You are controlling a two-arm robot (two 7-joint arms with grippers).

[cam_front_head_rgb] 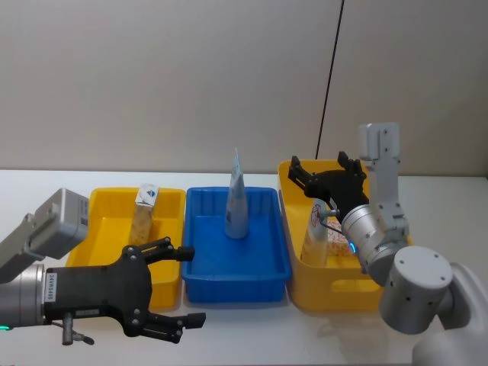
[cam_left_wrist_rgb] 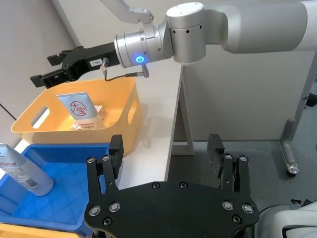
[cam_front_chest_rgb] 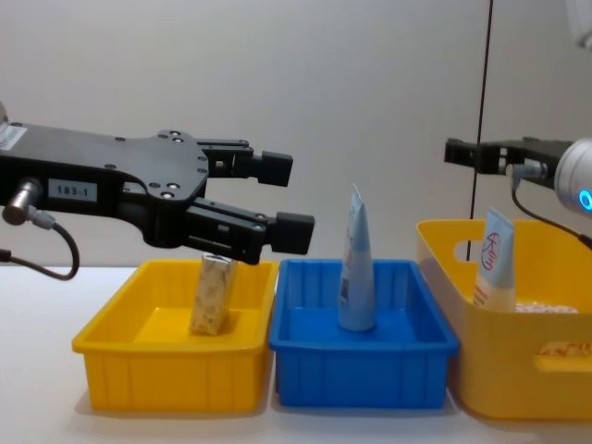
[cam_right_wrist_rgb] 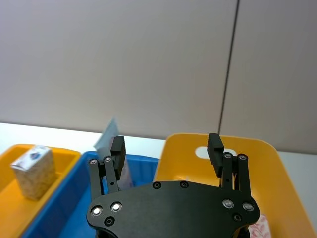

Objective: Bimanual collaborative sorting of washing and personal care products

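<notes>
Pale tube with red circled lettering (cam_left_wrist_rgb: 79, 110) in deep yellow plastic bin (cam_left_wrist_rgb: 126, 106). Black left gripper (cam_front_head_rgb: 177, 284) level, spread wide, empty; black right gripper (cam_front_head_rgb: 320, 177) above bin, wide, empty.

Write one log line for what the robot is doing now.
left gripper: open, empty | right gripper: open over yellow basket | tube: upright in blue bin

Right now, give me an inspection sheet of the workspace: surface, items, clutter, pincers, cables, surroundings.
Surface: white table, three bins in a row.
Job's things: beige-patterned carton upright in left yellow plastic bin; pale blue-white squeeze tube standing in blue plastic bin; second tube and a printed carton in right yellow bin.
Clutter: nothing seen.
Pincers: left pincer open, empty, near the bins' front; right pincer open above right bin.
Cables: short black cables on the pincers.
Surroundings: plain beige wall.
</notes>
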